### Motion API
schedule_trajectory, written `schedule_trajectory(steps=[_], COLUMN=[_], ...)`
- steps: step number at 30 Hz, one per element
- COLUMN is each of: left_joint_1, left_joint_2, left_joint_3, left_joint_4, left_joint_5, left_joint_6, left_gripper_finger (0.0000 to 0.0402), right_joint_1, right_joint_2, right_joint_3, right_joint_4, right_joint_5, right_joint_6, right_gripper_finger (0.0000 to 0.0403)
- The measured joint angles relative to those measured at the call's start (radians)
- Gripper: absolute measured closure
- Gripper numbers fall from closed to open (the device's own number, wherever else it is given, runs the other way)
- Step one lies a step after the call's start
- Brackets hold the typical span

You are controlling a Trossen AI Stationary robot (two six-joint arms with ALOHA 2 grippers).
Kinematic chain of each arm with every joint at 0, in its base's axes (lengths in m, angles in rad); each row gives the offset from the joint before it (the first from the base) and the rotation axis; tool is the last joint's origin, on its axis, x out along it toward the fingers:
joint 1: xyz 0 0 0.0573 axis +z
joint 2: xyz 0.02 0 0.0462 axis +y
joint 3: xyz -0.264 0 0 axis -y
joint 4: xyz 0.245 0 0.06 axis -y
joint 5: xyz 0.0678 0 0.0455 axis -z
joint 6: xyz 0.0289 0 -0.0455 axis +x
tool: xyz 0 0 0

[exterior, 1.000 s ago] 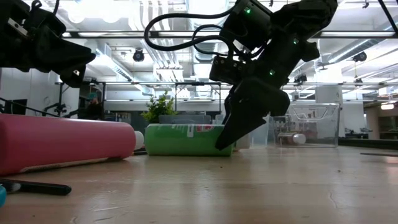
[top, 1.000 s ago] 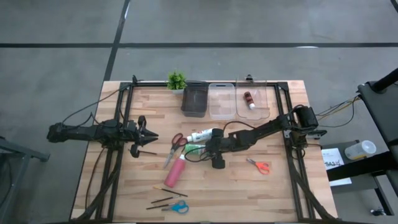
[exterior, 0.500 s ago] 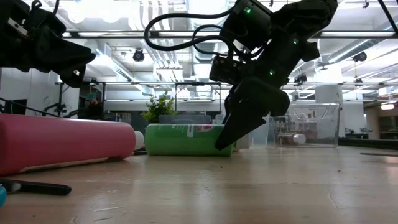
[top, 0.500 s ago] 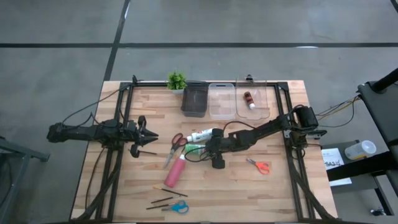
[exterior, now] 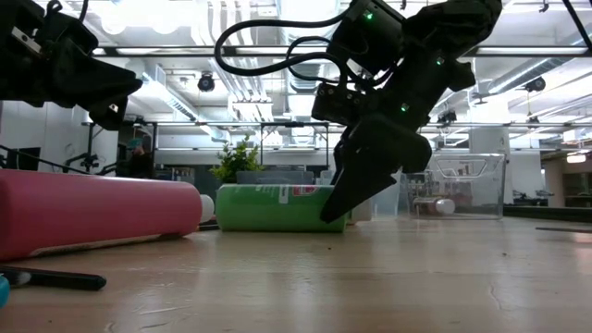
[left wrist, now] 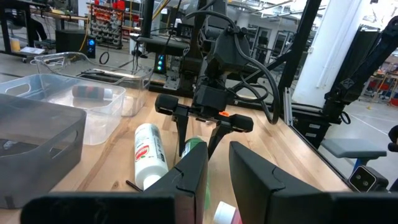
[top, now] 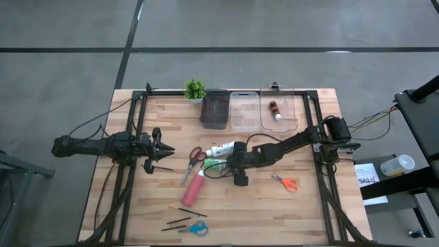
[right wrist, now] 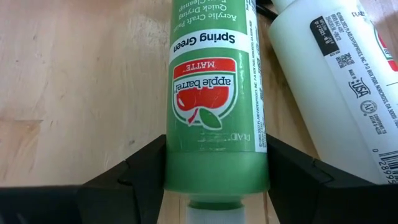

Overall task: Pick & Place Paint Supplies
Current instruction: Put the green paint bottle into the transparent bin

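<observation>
The green paint tube [right wrist: 214, 106] lies on its side near the middle of the wooden table [top: 309, 206], its label reading "Spring Green". The right gripper [right wrist: 214, 171] is down over the cap end of this tube, 1 dark finger [right wrist: 134, 177] on each side of it, close against its sides; whether the fingers press the tube firmly cannot be told. In the low view the same gripper [exterior: 356, 199] tilts down to the tube's end, with the tube resting on the table.

Just beside the green tube lies the white paint tube [right wrist: 329, 81], also on its side, the 2 running nearly parallel. A pinkish-red paint tube [top: 194, 189] lies nearer the front edge, beside the scissors with red handles [top: 192, 161]. Scissors with orange handles [top: 287, 183] lie on the right side of the table, and scissors with blue handles [top: 195, 228] sit at the front edge next to 2 thin dark brushes [top: 180, 216].

At the back edge stand 3 bins in a row: a dark bin [top: 214, 110], a clear bin [top: 243, 112], and a second clear bin [top: 280, 110] holding a tiny brown tube [top: 274, 108]. A small green plant [top: 195, 88] stands left of the dark bin.

The left gripper [top: 159, 147] waits over the left side of the table, its fingers a narrow gap apart and holding nothing.
</observation>
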Motion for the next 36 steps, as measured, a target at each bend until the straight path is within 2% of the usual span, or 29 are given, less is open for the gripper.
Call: schedule_trajectory(steps=[11, 19, 26, 30, 36], left_joint_1=[0.0, 0.0, 0.0, 0.0, 0.0], left_joint_2=[0.0, 0.0, 0.0, 0.0, 0.0], left_joint_3=[0.0, 0.0, 0.0, 0.0, 0.0], left_joint_4=[0.0, 0.0, 0.0, 0.0, 0.0], left_joint_5=[0.0, 0.0, 0.0, 0.0, 0.0], left_joint_6=[0.0, 0.0, 0.0, 0.0, 0.0], left_gripper_finger=[0.0325, 0.0325, 0.0325, 0.0325, 0.0325], right_joint_1=[0.0, 0.0, 0.0, 0.0, 0.0], right_joint_2=[-0.061, -0.207, -0.389, -0.506, -0.685], right_joint_3=[0.0, 0.0, 0.0, 0.0, 0.0], right_joint_4=[-0.01, -0.051, -0.1, -0.188, -0.363], right_joint_5=[-0.001, 0.0, 0.017, 0.131, 0.403], right_joint_6=[0.004, 0.045, 0.055, 0.056, 0.15], right_gripper_finger=[0.0182, 0.0182, 0.0182, 0.0182, 0.0182])
